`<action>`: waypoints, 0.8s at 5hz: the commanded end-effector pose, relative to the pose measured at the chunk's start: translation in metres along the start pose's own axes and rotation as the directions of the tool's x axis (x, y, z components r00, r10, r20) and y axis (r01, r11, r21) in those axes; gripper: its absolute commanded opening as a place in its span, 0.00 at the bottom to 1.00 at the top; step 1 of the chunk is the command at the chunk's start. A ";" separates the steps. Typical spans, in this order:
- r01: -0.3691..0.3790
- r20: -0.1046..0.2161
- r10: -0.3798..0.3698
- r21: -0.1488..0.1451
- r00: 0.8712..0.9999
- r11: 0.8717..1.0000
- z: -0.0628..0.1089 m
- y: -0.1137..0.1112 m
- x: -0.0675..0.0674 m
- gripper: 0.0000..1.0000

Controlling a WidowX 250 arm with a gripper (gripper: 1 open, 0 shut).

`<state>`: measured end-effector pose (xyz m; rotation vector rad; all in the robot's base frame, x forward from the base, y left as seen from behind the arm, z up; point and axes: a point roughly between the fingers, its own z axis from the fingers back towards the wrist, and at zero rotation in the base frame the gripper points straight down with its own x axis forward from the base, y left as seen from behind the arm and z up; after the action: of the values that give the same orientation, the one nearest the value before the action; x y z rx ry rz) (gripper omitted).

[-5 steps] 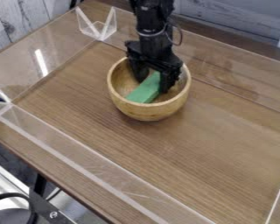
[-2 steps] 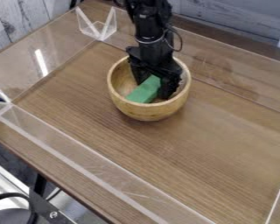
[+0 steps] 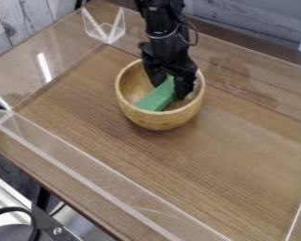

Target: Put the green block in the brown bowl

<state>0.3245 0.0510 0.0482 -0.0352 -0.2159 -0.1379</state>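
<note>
The brown bowl (image 3: 136, 114) sits on the wooden table a little behind its middle. Inside it lies the green block (image 3: 158, 97), leaning against the far right inner wall. My black gripper (image 3: 172, 86) points down into the bowl's right half, its jaws open wide, one finger on each side of the block's upper end. I cannot tell whether the fingers touch the block.
Clear acrylic walls (image 3: 65, 155) fence the table on the left and front. A clear acrylic stand (image 3: 106, 25) is at the back left corner. Bare wood (image 3: 229, 141) stretches to the right and front of the bowl.
The gripper has turned slightly and lifted a touch over the bowl. The green block stays in the bowl, barely shifted.
</note>
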 end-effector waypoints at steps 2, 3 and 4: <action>-0.021 0.068 0.019 0.028 0.998 0.999 0.021 0.010 0.011 1.00; -0.046 0.052 0.045 0.027 0.998 0.999 0.017 0.015 0.011 1.00; -0.037 0.060 0.037 0.004 0.998 0.999 0.021 0.013 0.008 1.00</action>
<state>0.3214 0.0594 0.0505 -0.0571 -0.2099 -0.0964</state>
